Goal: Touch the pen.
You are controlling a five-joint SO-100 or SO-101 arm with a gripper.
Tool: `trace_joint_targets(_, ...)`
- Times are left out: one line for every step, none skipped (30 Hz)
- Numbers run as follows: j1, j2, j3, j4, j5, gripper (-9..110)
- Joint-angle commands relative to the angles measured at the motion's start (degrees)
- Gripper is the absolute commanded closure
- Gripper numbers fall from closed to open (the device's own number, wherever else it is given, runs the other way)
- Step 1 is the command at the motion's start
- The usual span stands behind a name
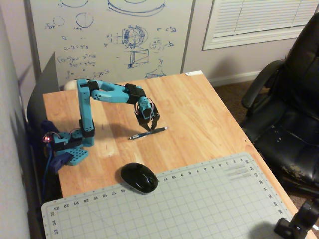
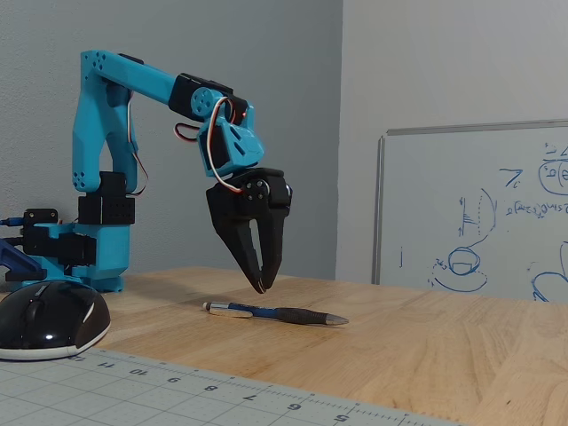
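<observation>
Arm: blue 5-joint arm, base at left of the wooden table (image 1: 209, 119), upper link upright, forearm reaching right and bending down at the wrist in both fixed views.
Gripper: black 2-finger gripper (image 2: 264, 286) pointing down, tips drawn almost together with only a thin slit between the fingers, nothing held; seen from above at (image 1: 151, 127).
Gripper vs pen: in the low side view the tips hang just above the tabletop, over or slightly behind the pen's middle; a small gap shows between tips and barrel, contact cannot be confirmed. From above the tips sit right at the barrel.
Pen: thin dark blue pen (image 2: 275, 312) lying flat on the bare wood, silvery ends, roughly mid-table in front of the arm; in the high view (image 1: 148, 133) it runs left-right, tilted slightly up to the right.
Mouse: black computer mouse (image 1: 139, 177) on the wood, touching the upper edge of the cutting mat, well apart from the pen.
Mat: grey gridded cutting mat (image 1: 199, 209) covering the near part of the table.
Background: whiteboard (image 1: 109, 35) with blue sketches behind the table, black office chair (image 1: 289, 114) at right.
</observation>
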Motion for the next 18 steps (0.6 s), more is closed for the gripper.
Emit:
trace_joint_targets(-0.4,1.1,-1.6,-0.7,0.6,101)
trace_joint_targets(-0.4,1.1,-1.4,-0.7,0.6,101)
trace_joint_targets(-0.4,1.1,-1.1,-0.7,0.5,101)
trace_joint_targets(-0.4,0.8,-0.8,-0.7,0.4,101)
trace_joint_targets(-0.4,0.4,-0.4,-0.7,0.6,101)
trace_joint_targets(-0.4,0.0,-0.2,-0.7,0.6,101)
trace_joint_targets(-0.4,-0.4,0.0,-0.8,0.6,101)
trace_joint_targets(-0.4,-0.6,0.0,-0.8,0.6,101)
trace_joint_targets(-0.4,-0.8,0.0,-0.8,0.6,101)
trace_joint_targets(-0.4,-1.0,0.0,-0.8,0.6,101)
trace_joint_targets(-0.4,-1.1,0.0,-0.8,0.6,101)
trace_joint_targets(-0.4,-1.1,0.0,-0.8,0.6,101)
trace_joint_targets(-0.4,-1.1,0.1,-0.8,0.6,101)
trace_joint_targets(-0.4,-1.1,0.2,-0.8,0.6,101)
trace_joint_targets(-0.4,-1.1,0.2,-0.7,0.6,101)
trace_joint_targets(-0.4,-1.1,0.3,-0.7,0.6,101)
trace_joint_targets(-0.4,-1.2,0.3,-0.7,0.6,101)
trace_joint_targets(-0.4,-1.4,0.3,-0.7,0.6,101)
